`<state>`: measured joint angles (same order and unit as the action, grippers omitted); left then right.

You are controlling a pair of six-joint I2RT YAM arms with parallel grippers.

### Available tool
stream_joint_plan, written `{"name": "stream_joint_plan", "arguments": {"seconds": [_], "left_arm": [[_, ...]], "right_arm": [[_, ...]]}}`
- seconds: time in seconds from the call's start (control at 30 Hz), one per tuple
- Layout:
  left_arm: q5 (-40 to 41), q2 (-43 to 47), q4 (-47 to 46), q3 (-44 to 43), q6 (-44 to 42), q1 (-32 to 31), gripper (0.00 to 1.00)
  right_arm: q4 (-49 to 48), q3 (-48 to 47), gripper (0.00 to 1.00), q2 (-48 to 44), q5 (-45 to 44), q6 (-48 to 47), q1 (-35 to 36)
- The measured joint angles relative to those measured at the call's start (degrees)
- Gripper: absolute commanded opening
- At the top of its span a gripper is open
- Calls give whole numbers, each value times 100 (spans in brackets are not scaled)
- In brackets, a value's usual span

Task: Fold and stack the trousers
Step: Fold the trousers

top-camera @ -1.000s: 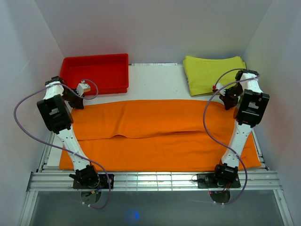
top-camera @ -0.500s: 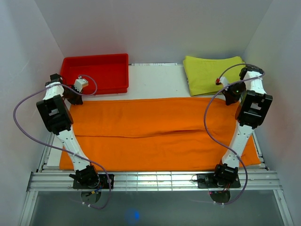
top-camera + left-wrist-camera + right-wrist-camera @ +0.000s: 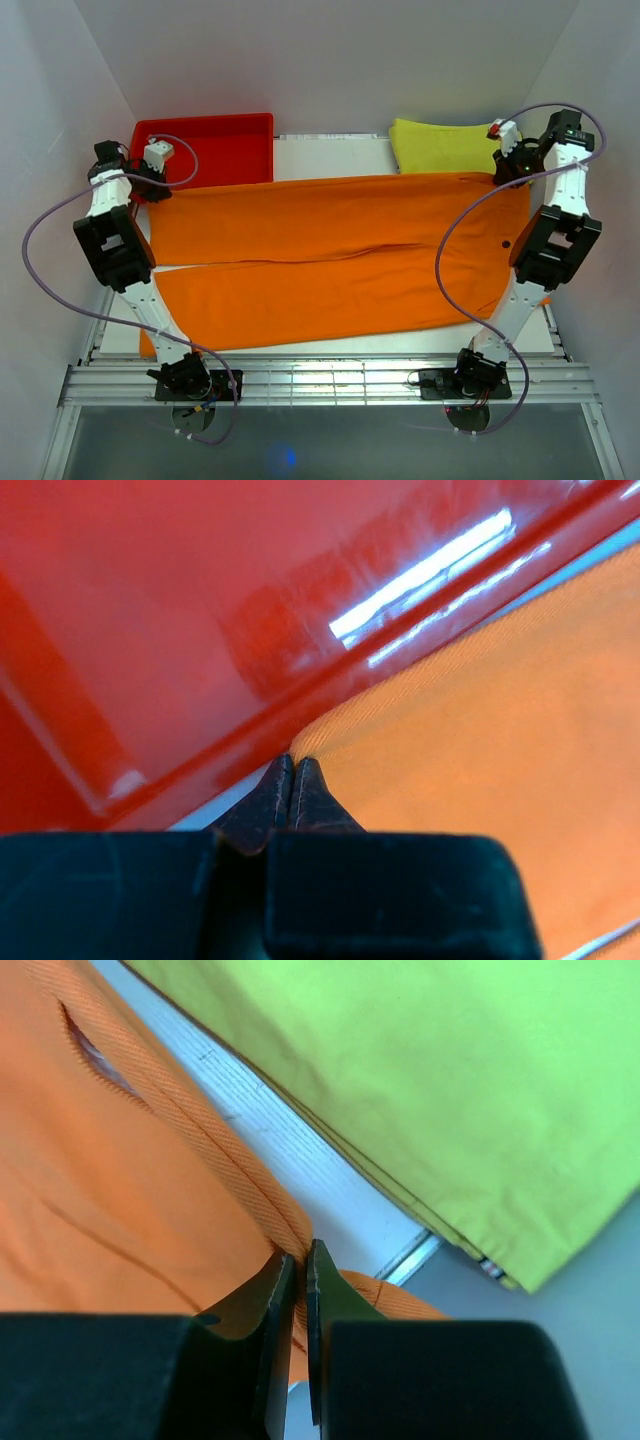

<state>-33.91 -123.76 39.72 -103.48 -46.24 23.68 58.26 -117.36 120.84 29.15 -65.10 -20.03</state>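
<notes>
**Both grippers hold the far edge of the trousers, ready for the lengthwise fold**

The orange trousers [image 3: 330, 250] lie spread across the surface [image 3: 330, 155], legs side by side and running left to right. The left gripper [image 3: 292, 780] is pressed together on the far-left corner, just beside the near wall of the red tray [image 3: 215, 150]. The right gripper [image 3: 300, 1265] pinches the far-right hem next to the yellow-green folded cloth [image 3: 440, 145]. This looks like the first fold: the far leg is gripped at both ends and is likely to go over the near one. That would call for both arms drawing toward their bases together, keeping the edge taut so it lands square. The tray holds nothing that I can see, though the left arm hides part of it.
</notes>
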Motion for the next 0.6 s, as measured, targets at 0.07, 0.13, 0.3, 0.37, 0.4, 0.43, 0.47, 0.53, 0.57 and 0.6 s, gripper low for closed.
{"name": "stream_joint_plan", "arguments": {"seconds": [0.07, 0.13, 0.3, 0.37, 0.4, 0.43, 0.47, 0.53, 0.57, 0.6], "left_arm": [[-162, 382, -313, 282, 79, 37, 0], [-334, 966, -739, 719, 98, 94, 0], [-973, 2929, -1233, 1996, -203, 501, 0], [-1169, 3869, -1113, 2769, -691, 737, 0], [-1220, 4312, -986, 3171, -994, 837, 0], [-1237, 4745, -911, 3633, -1327, 944, 0], [-1224, 5156, -713, 4107, -1733, 1036, 0], [-1139, 5779, -308, 5031, -2465, 1119, 0], [-1036, 6024, 15, 5523, -2837, 1137, 0], [-916, 6186, 376, 5980, -3195, 1137, 0]], "right_arm": [[-140, 391, 8, -461, 188, -35, -133], [-208, 940, 8, -1036, 297, -223, -284], [-448, 2782, 8, -2739, 452, -1272, -844], [-463, 3648, 8, -3305, 376, -1884, -1069], [-472, 3982, 8, -3477, 319, -2114, -1147], [-516, 4413, 8, -3668, 243, -2396, -1235], [-531, 4828, 8, -3810, 140, -2702, -1318], [-553, 5556, 8, -3965, -127, -3289, -1449], [-603, 5914, 8, -4017, -249, -3550, -1513], [-614, 6227, 8, -4037, -387, -3799, -1552]]}}
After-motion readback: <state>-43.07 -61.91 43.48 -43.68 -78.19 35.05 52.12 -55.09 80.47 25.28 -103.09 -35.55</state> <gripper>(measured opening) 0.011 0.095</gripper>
